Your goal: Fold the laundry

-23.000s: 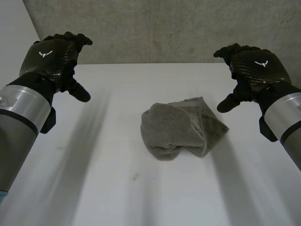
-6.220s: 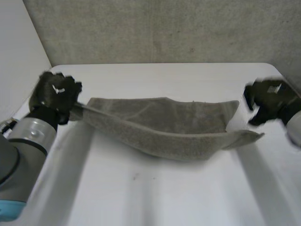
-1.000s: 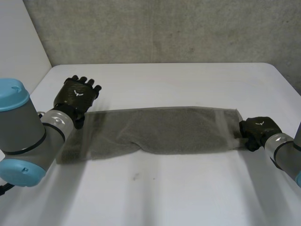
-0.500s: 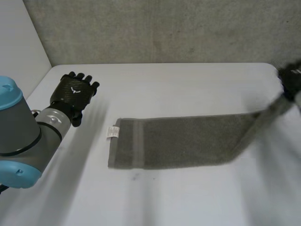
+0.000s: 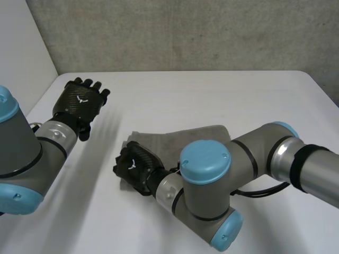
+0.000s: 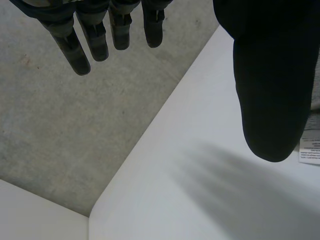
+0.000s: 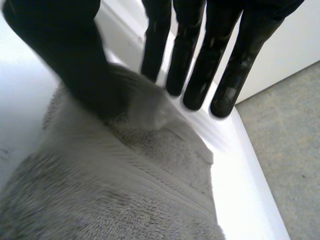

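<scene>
Right arm (image 5: 212,190) reaches across the near side of the table (image 5: 228,95), elbow closest to the camera. Right hand (image 5: 136,168) sits at the left end of the towel (image 5: 180,138). In its wrist view the cloth bunches up between thumb (image 7: 75,65) and straight fingers (image 7: 192,60), so it's pinching the towel there. Fingertips reach just past the towel edge, over bare table.

The towel is grey and lies doubled over around mid-table. Its near part is hidden behind the right arm.

Left hand (image 5: 79,101) is further back, near the table's left side, off the towel and holding nothing. Its fingers (image 6: 95,35) are straight and spread from the thumb (image 6: 272,75), so it's open. A white label (image 6: 311,142) shows just beside the thumb tip.

Concrete wall (image 5: 185,32) is behind the far edge.
</scene>
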Motion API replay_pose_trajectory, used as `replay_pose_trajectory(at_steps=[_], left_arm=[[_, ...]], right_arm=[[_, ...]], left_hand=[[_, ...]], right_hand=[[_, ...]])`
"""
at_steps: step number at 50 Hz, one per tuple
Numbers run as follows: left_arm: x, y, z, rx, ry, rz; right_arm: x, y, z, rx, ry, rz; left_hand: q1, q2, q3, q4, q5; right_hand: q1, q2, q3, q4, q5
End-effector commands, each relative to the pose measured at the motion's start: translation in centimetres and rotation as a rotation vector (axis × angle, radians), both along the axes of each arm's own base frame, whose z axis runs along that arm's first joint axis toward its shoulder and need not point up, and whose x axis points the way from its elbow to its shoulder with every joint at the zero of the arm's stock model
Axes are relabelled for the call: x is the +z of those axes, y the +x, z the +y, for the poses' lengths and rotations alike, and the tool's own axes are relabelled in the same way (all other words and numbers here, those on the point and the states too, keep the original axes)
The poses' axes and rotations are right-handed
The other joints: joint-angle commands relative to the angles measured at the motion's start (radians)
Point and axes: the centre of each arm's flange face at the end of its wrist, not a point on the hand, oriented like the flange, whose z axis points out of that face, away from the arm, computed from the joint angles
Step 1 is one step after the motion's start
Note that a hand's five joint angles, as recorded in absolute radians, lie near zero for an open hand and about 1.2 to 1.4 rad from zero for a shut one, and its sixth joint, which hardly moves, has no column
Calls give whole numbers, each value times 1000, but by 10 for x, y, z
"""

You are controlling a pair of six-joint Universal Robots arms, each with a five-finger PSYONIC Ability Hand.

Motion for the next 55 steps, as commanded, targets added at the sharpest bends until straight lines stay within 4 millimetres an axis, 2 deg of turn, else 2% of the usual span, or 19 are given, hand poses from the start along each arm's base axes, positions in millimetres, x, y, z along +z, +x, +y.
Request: replay_pose_trajectory(at_steps=[1, 4, 8, 13, 15, 21, 24, 25, 26, 30, 38, 39, 40, 42, 43, 45, 46, 50, 55], left_arm=[[2, -7, 5, -22, 1, 27], [7, -19, 13, -55, 17, 105], [11, -29, 20, -85, 27, 152], [9, -44, 34, -134, 61, 202], [-1, -54, 41, -161, 93, 198], [-23, -65, 51, -179, 150, 166], [-37, -64, 53, -149, 181, 141], [-42, -63, 52, -131, 191, 132], [-48, -60, 53, -113, 205, 123], [-55, -55, 58, -95, 227, 106], [-45, -44, 65, -69, 212, 117], [-40, -41, 66, -64, 203, 124], [-40, -41, 66, -64, 203, 124], [-37, -35, 68, -49, 199, 127], [-37, -35, 68, -49, 199, 127], [-29, -25, 68, -16, 179, 135], [-29, -25, 68, -16, 179, 135], [-19, -3, 64, 80, 148, 148], [-16, 11, 66, 131, 134, 153]], right_arm=[[35, -8, -10, -101, 41, -81], [73, -56, -57, -369, 206, -220], [79, -91, -79, -505, 333, -284], [58, -125, -81, -610, 469, -246], [37, -146, -83, -675, 514, -200], [11, -170, -82, -739, 515, -149], [-1, -176, -79, -740, 476, -131], [-5, -177, -79, -738, 451, -124], [-6, -176, -80, -731, 417, -120], [-3, -174, -86, -723, 353, -109], [39, -155, -110, -694, 119, -138], [53, -136, -100, -632, 83, -167], [53, -136, -100, -632, 82, -168], [73, -88, -65, -468, 41, -208], [73, -87, -65, -468, 40, -208], [71, -51, -32, -335, 45, -209], [71, -50, -32, -335, 45, -209], [44, -22, 8, -202, 41, -119], [7, -11, 47, -69, 30, 0]], left_hand=[[-4, 10, 7, 8, -28], [-4, 10, 7, 8, -28], [-4, 10, 7, 8, -28], [-4, 10, 7, 8, -28], [-1, 13, 11, 12, -24], [-1, 14, 11, 12, -24], [-1, 14, 11, 12, -24], [-1, 14, 11, 12, -24], [2, 16, 13, 15, -22], [-1, 14, 11, 12, -24], [-1, 14, 11, 12, -24], [-1, 14, 11, 12, -24], [-1, 14, 11, 12, -24], [-1, 14, 11, 12, -24], [-1, 14, 11, 12, -24], [-1, 14, 11, 12, -24], [-1, 14, 11, 12, -24], [-4, 11, 8, 9, -27], [-4, 11, 8, 9, -27]], right_hand=[[-512, -679, -687, -688, -701], [-512, -679, -687, -688, -701], [-512, -679, -687, -688, -701], [-512, -679, -687, -688, -701], [-512, -679, -687, -688, -701], [-384, -551, -559, -561, -573], [-105, -272, -280, -282, -294], [139, -28, -36, -38, -50], [386, 219, 211, 209, 197], [709, 542, 534, 532, 520], [710, 543, 535, 533, 521], [710, 543, 535, 533, 521], [710, 543, 535, 533, 521], [710, 543, 535, 533, 521], [710, 543, 535, 533, 521], [710, 543, 535, 533, 521], [710, 543, 535, 533, 521], [710, 543, 535, 533, 521], [710, 543, 535, 533, 521]])
